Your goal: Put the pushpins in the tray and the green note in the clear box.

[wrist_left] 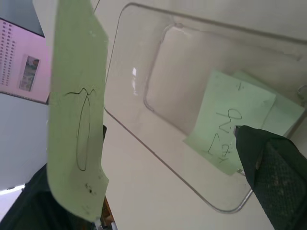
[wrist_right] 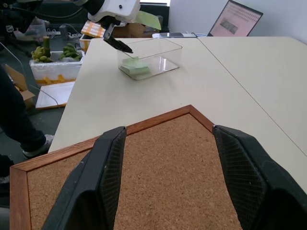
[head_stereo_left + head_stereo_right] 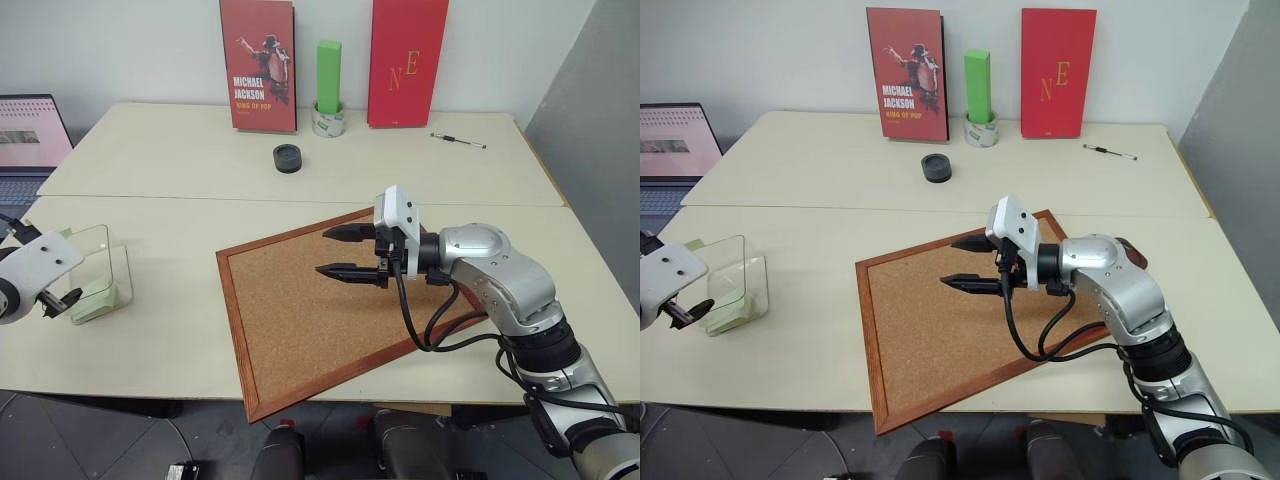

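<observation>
Left pincer (image 2: 115,40): spread wide over clear box (image 3: 105,265), green note (image 1: 79,110) stuck to one finger.
Right pincer (image 3: 345,252): open, empty, above corkboard (image 3: 300,320).

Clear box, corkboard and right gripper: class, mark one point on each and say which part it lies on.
clear box (image 2: 165,53), right wrist view, its near wall.
corkboard (image 3: 300,330), left eye view, bare cork.
right gripper (image 3: 335,252), left eye view, midway between fingertips.

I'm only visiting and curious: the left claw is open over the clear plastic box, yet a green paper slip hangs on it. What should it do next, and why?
Probably brush that finger against the transparent plastic rectangular box's wall. The left gripper's jaws stand wide open above it, yet the pale-green paper note clings to one black finger instead of lying inside.
</observation>
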